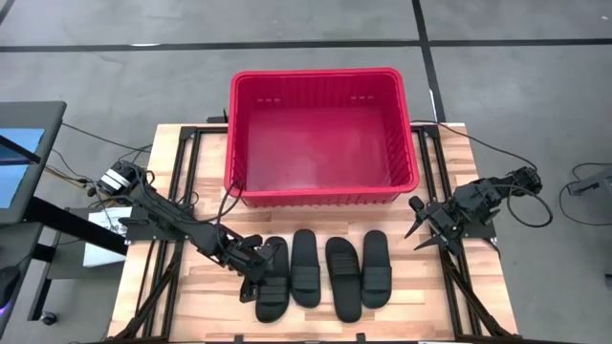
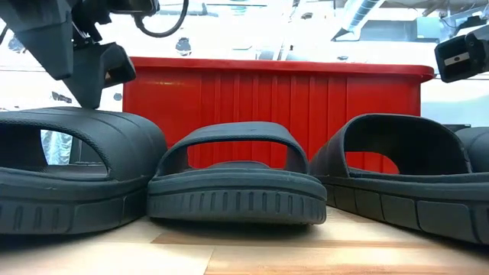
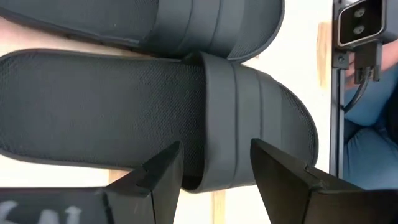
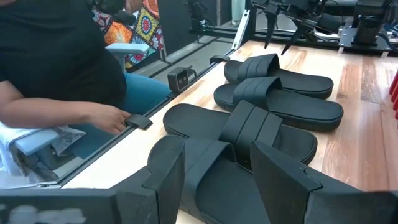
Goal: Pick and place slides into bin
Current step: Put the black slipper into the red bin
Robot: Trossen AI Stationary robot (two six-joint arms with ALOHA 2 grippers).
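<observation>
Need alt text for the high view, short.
Four black slides lie in a row on a wooden table, in front of an empty red bin. The left tool, open, sits at the leftmost slide; the right tool hovers open near the bin's right corner.

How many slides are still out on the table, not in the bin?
4, side by side in front of the empty bin: leftmost slide under the open left gripper, second, third, rightmost. None appears hidden.
</observation>
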